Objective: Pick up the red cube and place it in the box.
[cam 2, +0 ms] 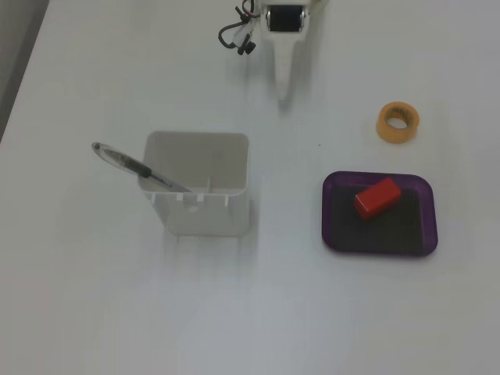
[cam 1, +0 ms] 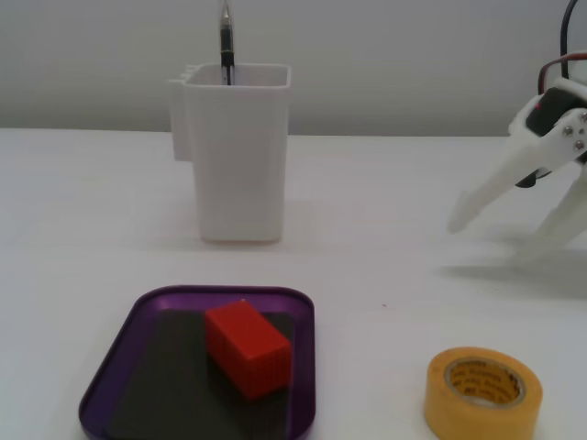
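Note:
The red cube (cam 1: pixel 248 349) lies inside the purple box (cam 1: pixel 110 378), on its dark grey bottom, turned at an angle to the rim. In a fixed view from above the cube (cam 2: pixel 376 197) rests in the upper middle of the box (cam 2: pixel 336 234). My white gripper (cam 1: pixel 500 234) is at the right edge of the front fixed view, well away from the box, low over the table, its two fingers spread apart and empty. From above, the gripper (cam 2: pixel 283 90) is at the top, pointing down the picture.
A tall white plastic container (cam 1: pixel 240 156) holding a pen (cam 2: pixel 133 166) stands behind the box. A yellow tape roll (cam 1: pixel 483 392) lies on the table to the right of the box. The table is plain white.

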Robot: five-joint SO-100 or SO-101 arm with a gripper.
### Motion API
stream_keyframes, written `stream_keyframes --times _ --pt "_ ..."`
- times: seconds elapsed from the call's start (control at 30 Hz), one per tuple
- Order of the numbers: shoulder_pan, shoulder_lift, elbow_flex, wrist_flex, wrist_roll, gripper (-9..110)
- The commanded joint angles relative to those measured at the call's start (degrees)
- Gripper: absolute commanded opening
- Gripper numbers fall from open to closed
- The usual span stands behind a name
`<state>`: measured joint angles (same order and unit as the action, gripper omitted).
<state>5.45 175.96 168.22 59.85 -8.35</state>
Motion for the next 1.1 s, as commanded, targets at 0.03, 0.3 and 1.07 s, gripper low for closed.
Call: stream_keyframes --times 0.03,0.3,1.07 --pt "-0.1 3.9 2.6 -0.1 0.3 20" --pt "-0.1 10.1 4.7 2.5 0.3 20" --pt "-0.1 12.3 4.7 7.1 0.2 0"
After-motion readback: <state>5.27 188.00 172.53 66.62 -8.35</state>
